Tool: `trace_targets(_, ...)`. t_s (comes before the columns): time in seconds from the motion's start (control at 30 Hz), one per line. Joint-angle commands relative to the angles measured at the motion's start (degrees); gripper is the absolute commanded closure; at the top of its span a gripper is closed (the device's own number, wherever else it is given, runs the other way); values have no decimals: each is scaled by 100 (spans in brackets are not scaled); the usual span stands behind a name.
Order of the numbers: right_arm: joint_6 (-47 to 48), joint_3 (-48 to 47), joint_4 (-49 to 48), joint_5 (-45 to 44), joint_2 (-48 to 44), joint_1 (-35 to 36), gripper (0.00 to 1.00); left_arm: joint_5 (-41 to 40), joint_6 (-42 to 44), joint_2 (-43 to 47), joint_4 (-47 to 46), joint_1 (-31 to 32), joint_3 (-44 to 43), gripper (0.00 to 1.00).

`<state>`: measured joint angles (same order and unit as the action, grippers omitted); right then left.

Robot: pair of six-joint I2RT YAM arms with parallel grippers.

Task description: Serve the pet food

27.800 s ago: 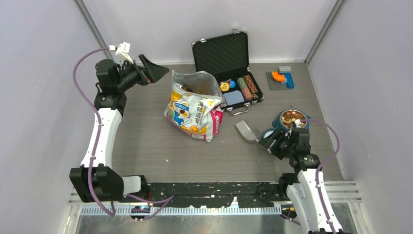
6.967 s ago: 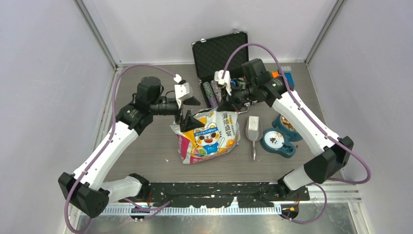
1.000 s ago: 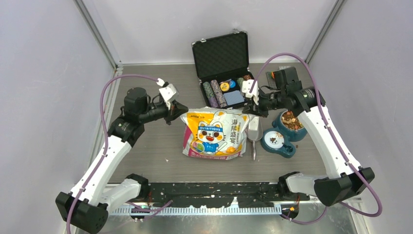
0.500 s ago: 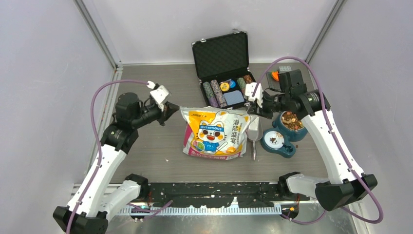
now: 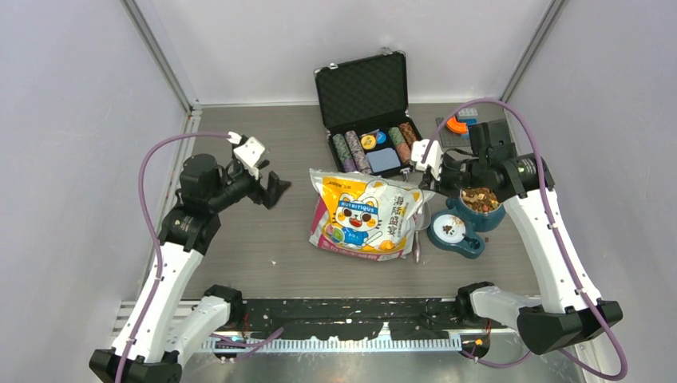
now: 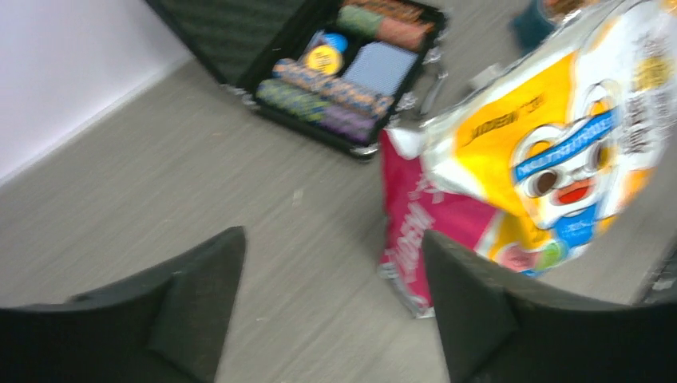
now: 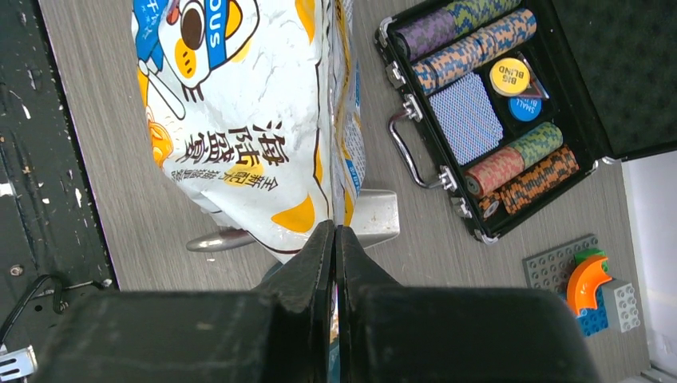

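The pet food (image 5: 479, 197) is brown kibble heaped in a teal bowl (image 5: 495, 215) on the right. The cartoon-cat bag (image 5: 367, 219) stands upright mid-table. My right gripper (image 5: 437, 179) is shut on the bag's top right edge; in the right wrist view its fingertips (image 7: 335, 236) pinch the bag (image 7: 239, 120) above the metal scoop (image 7: 375, 217). My left gripper (image 5: 271, 193) hangs open to the left of the bag, apart from it. In the left wrist view its gripper (image 6: 331, 271) holds nothing, and the bag (image 6: 543, 152) lies ahead to the right.
An open black case of poker chips (image 5: 374, 144) stands behind the bag. A smaller teal dish (image 5: 449, 230) joins the bowl at its near left. A toy brick plate (image 5: 461, 124) sits at the back right. The scoop's handle (image 5: 415, 249) pokes out under the bag.
My left gripper has opened, let go of the bag and drawn back to the left. The right gripper has carried the bag's edge to the right, shifting the bag that way.
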<state>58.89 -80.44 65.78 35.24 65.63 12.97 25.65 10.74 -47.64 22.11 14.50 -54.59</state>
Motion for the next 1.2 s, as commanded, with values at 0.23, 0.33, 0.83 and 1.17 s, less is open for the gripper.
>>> trace_targets(0.23, -373, -65, -1010, 1067, -32, -18, 54, 2042, -345, -554, -605, 551, -678, 1)
trace_targets(0.33, -446, 41, -1423, 1438, -24, 69, 37, 2233, -154, -802, -654, 782, -846, 1)
trace_targets(0.83, -2109, 6, -3432, 1263, 1038, 1541, 29, 2884, 699, -2765, 379, 1212, -2366, 1)
trace_targets(1.17, -2001, -768, -2392, 1329, 1817, 1736, 93, 2595, 1614, -3368, 1463, 1513, -2937, 5)
